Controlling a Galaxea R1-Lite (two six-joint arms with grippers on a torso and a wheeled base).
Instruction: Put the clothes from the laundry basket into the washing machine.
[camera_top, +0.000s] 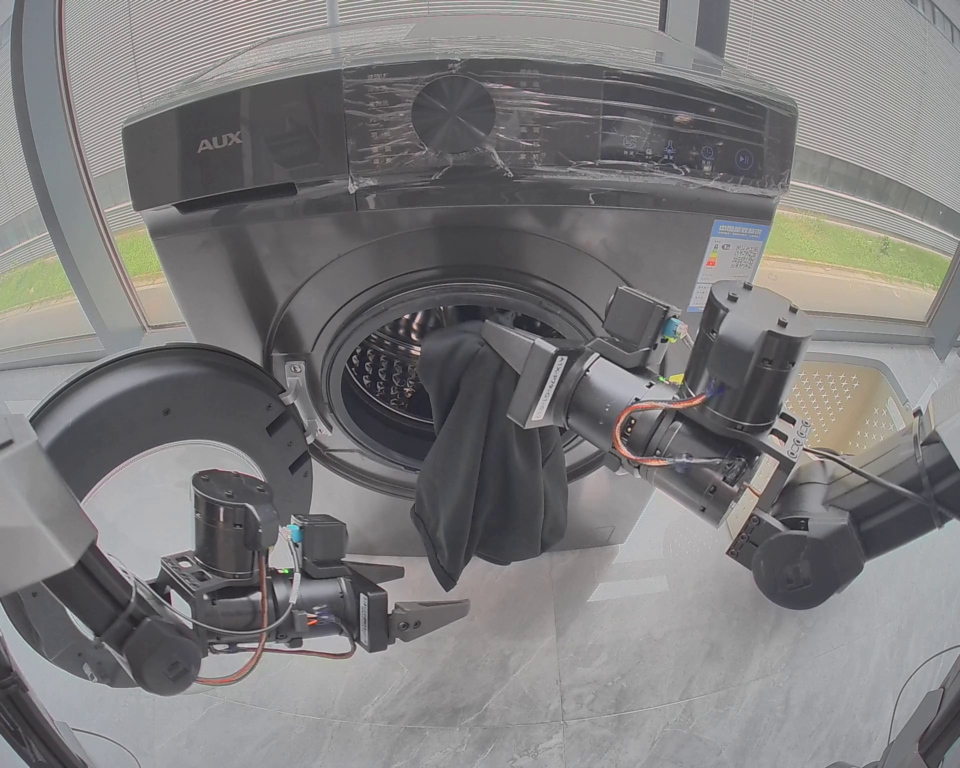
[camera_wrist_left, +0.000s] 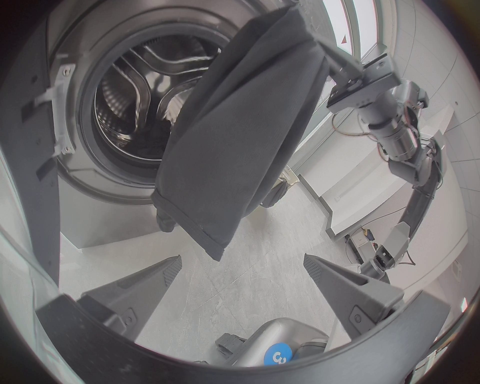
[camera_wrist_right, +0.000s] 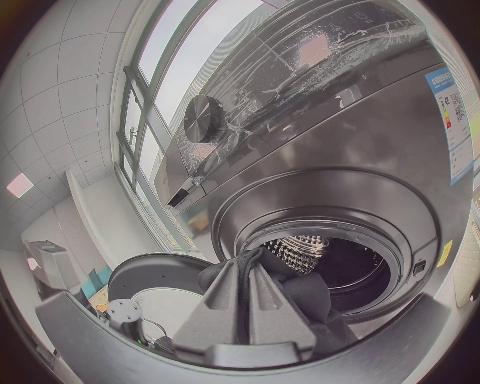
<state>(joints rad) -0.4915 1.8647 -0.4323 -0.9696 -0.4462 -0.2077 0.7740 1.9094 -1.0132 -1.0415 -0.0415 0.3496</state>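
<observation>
The dark grey washing machine (camera_top: 450, 200) stands in front of me with its round door (camera_top: 150, 420) swung wide to the left. My right gripper (camera_top: 497, 345) is shut on a black garment (camera_top: 490, 460) at the mouth of the drum (camera_top: 385, 385). The cloth hangs down in front of the opening, its lower end well above the floor. In the right wrist view the fingers (camera_wrist_right: 265, 305) pinch a fold of the black garment (camera_wrist_right: 300, 292) just before the drum (camera_wrist_right: 345, 270). My left gripper (camera_top: 420, 590) is open and holds nothing, low over the floor below the door, with the black garment (camera_wrist_left: 240, 135) hanging ahead of its fingertips (camera_wrist_left: 167, 267).
A white perforated laundry basket (camera_top: 845, 400) stands to the right of the machine, behind my right arm. Grey tiled floor (camera_top: 600, 650) spreads out in front. Windows run behind the machine.
</observation>
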